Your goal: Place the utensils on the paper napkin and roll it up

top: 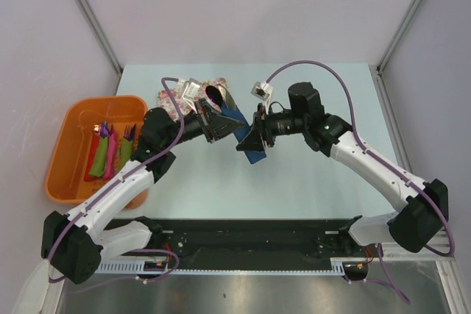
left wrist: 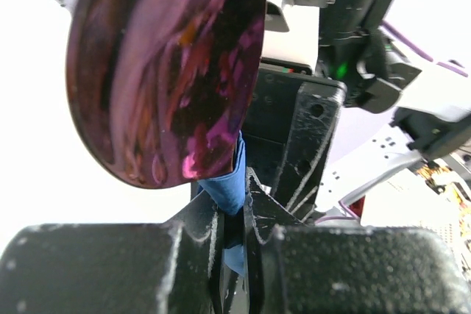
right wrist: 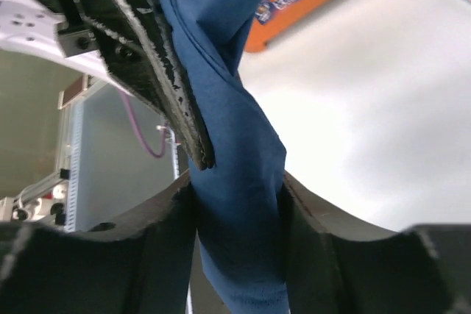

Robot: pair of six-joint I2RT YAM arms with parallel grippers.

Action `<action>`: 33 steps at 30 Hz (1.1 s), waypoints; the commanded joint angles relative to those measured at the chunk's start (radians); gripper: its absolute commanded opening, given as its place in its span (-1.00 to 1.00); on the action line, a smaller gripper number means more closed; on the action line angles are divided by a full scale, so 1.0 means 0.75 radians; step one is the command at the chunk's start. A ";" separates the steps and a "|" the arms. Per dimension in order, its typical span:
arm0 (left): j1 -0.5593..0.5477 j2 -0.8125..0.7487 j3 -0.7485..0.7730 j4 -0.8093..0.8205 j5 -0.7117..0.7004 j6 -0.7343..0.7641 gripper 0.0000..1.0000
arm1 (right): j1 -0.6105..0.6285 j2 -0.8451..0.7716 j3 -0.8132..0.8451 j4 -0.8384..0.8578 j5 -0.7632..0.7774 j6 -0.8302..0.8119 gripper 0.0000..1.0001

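where: the paper napkin (right wrist: 235, 145) is rolled up and held in the air over the middle of the table, just near of the flowery tray (top: 221, 81)
spoon: the purple spoon (left wrist: 169, 64) pokes out of the roll's far end
left gripper (left wrist: 234, 218): pinched tight on the roll
right gripper (right wrist: 237, 204): hugs the roll on both sides
do it well: I think both should hold firm and turn gently, so the spoon cannot slip out and the paper does not rip

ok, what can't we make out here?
- What's rolled in napkin besides spoon: the wrap hides it, every view.
- Tray: top view, mostly behind left gripper.
- Rolls in bin: top view, too small to count.
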 commanded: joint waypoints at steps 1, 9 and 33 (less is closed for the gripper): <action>0.011 -0.027 0.014 0.207 0.055 -0.066 -1.00 | -0.001 -0.064 -0.027 0.133 -0.137 0.096 -0.10; 0.042 -0.013 0.026 0.256 0.065 -0.095 -1.00 | -0.001 -0.076 -0.058 0.243 -0.198 0.249 -0.36; 0.052 0.038 0.095 -0.140 -0.157 0.063 -1.00 | -0.093 -0.236 0.100 -0.186 0.520 -0.107 0.54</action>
